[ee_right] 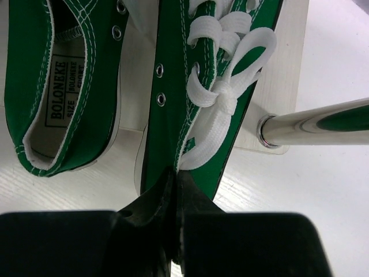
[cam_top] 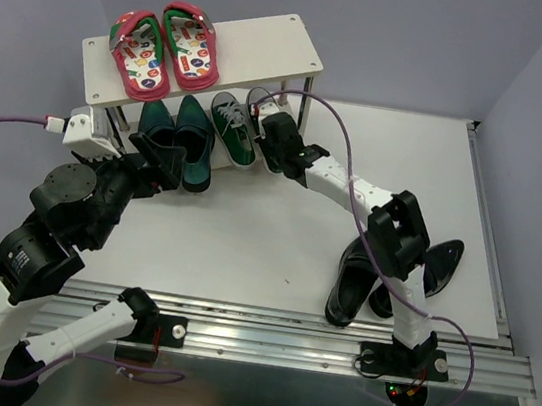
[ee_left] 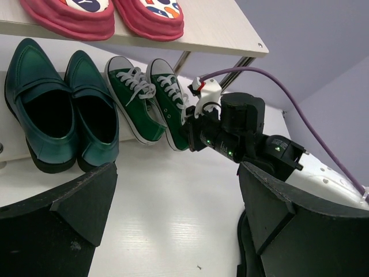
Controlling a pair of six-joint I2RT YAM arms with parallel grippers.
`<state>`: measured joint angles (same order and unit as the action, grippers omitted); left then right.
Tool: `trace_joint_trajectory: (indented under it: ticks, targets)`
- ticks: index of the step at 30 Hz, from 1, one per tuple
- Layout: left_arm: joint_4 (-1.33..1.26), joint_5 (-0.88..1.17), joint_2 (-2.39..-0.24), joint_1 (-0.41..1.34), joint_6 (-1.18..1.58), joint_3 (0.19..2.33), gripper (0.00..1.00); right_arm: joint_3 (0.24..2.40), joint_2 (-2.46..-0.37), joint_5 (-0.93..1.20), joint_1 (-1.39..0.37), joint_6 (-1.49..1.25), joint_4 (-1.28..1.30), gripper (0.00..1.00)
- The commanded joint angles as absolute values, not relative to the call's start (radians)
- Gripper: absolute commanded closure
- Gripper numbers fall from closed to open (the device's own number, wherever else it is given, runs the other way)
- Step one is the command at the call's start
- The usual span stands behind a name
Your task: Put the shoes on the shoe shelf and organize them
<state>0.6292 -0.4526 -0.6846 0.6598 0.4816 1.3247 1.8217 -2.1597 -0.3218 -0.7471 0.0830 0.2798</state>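
Observation:
The shoe shelf [cam_top: 262, 50] stands at the back. On its lower board [ee_right: 282, 86] sit the dark teal dress shoes [cam_top: 187, 136] at left and the green sneakers [cam_top: 233, 127] at right; both pairs also show in the left wrist view, teal [ee_left: 57, 109] and green [ee_left: 138, 104]. My right gripper [cam_top: 278, 135] is shut on the right sneaker [ee_right: 190, 75] at its heel collar, jaws pinched on the fabric [ee_right: 176, 173]. My left gripper [ee_left: 179, 213] is open and empty over the table, in front of the teal shoes [cam_top: 159, 160]. The black dress shoes [cam_top: 354, 275] lie on the table near the right arm.
Red flip-flops [cam_top: 162, 46] lie on the left of the top board. A silver shelf leg [ee_right: 317, 124] stands just right of the held sneaker. The right arm [ee_left: 253, 144] reaches across in front of the shelf. Purple cables trail from both arms.

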Motion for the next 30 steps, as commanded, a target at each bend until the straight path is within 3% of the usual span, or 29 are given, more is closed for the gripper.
trace_joint_trajectory:
  ticks: [1, 4, 5, 6, 11, 20, 24, 30]
  targets:
    - [0.609, -0.454, -0.666, 0.661, 0.498, 1.336, 0.03, 1.911, -2.189, -0.321, -0.747, 0.112, 0.060, 0.99]
    - [0.607, -0.451, -0.660, 0.661, 0.502, 1.327, 0.03, 1.920, -2.198, -0.331, -0.747, 0.106, 0.051, 0.99]
    - [0.606, -0.451, -0.660, 0.661, 0.503, 1.327, 0.03, 1.927, -2.201, -0.337, -0.747, 0.103, 0.055, 0.90]
    - [0.607, -0.456, -0.661, 0.661, 0.500, 1.330, 0.03, 1.933, -2.200, -0.337, -0.747, 0.100, 0.067, 0.69]
    - [0.604, -0.457, -0.667, 0.661, 0.492, 1.335, 0.03, 1.885, -2.129, -0.327, -0.747, 0.055, 0.083, 0.32]
    - [0.584, -0.451, -0.680, 0.661, 0.486, 1.338, 0.03, 1.755, -1.864, -0.305, -0.747, -0.134, 0.231, 0.11]
    - [0.566, -0.463, -0.690, 0.663, 0.472, 1.348, 0.03, 1.521, -1.631, -0.353, -0.747, -0.380, 0.359, 0.00]
    - [0.528, -0.459, -0.719, 0.661, 0.448, 1.362, 0.03, 1.260, -1.290, -0.501, -0.747, -0.679, 0.644, 0.00]
